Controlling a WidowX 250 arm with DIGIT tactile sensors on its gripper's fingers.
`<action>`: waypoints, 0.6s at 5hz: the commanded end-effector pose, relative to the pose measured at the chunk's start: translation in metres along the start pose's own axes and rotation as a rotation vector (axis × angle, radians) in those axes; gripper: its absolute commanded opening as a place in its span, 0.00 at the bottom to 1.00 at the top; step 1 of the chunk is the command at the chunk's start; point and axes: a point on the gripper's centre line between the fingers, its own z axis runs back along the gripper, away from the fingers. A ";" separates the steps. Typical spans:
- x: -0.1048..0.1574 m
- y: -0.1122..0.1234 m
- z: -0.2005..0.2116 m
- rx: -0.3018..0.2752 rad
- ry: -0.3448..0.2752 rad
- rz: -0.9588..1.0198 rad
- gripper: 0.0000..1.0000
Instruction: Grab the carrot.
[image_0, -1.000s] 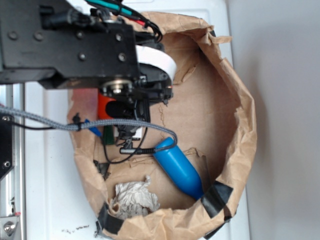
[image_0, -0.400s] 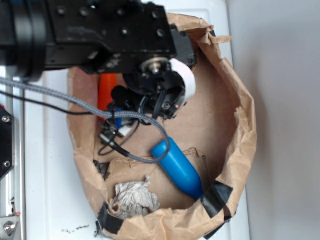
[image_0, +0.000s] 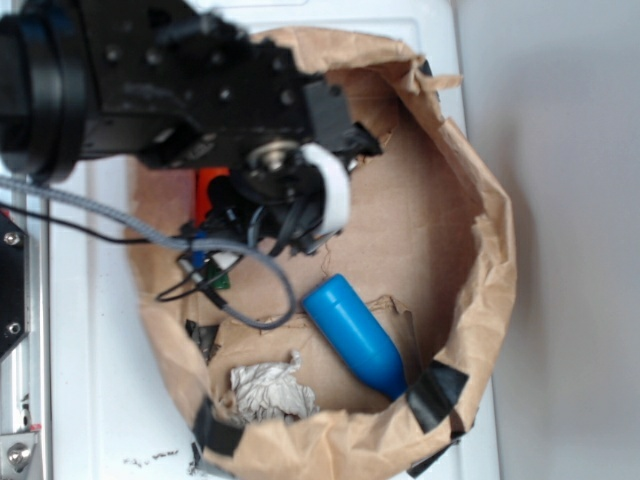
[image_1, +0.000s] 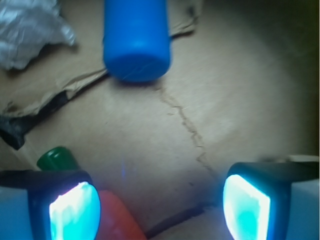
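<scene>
Above the cardboard floor, the end effector (image_1: 160, 202) gapes wide, empty, beside the carrot (image_1: 116, 222).

Carrot (image_1: 114, 222) lies beside the left fingers (image_1: 74, 210), bottle (image_1: 136, 37) ahead.

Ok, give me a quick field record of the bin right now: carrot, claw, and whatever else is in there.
carrot: glossy orange plastic toy carrot, green stem, beside the left pad, not between the pads
claw: claw open, empty, above the cardboard floor
bottle: blue plastic bottle, lying apart from the carrot
rag: crumpled white rag by the paper wall
</scene>
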 end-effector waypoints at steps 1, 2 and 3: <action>-0.014 -0.009 0.000 -0.110 0.061 -0.125 1.00; -0.016 0.008 -0.020 -0.077 0.043 -0.141 1.00; -0.010 0.011 -0.027 -0.050 0.023 -0.133 1.00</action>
